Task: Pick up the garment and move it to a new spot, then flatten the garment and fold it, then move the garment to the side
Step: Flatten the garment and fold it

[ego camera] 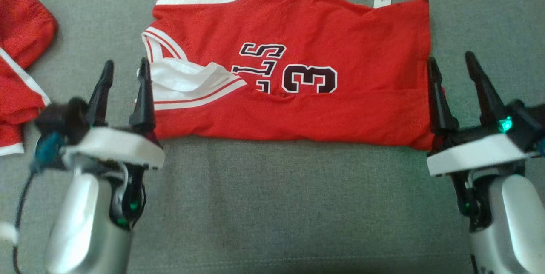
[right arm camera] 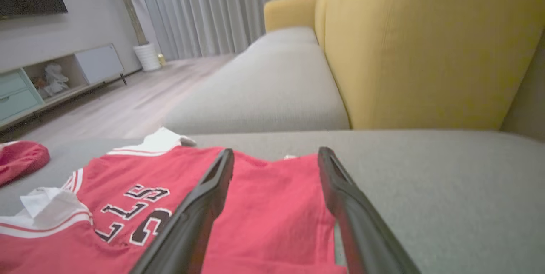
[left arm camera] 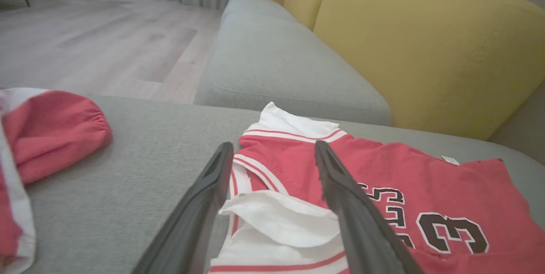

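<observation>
The red jersey [ego camera: 340,40] lies folded & flat on the grey sofa seat [ego camera: 272,206], toward its far edge, w/ a big 3 on it. The left gripper [ego camera: 125,64] is at the jersey's left end, right by the white part [ego camera: 187,80]. Its fingers are spread apart & hold nothing. The right gripper [ego camera: 451,58] is at the jersey's right end, one finger just beside the red edge. Its fingers are spread apart too, w/ nothing in them. Another red cloth [ego camera: 21,44] sits at the seat's left edge, apart from the jersey
</observation>
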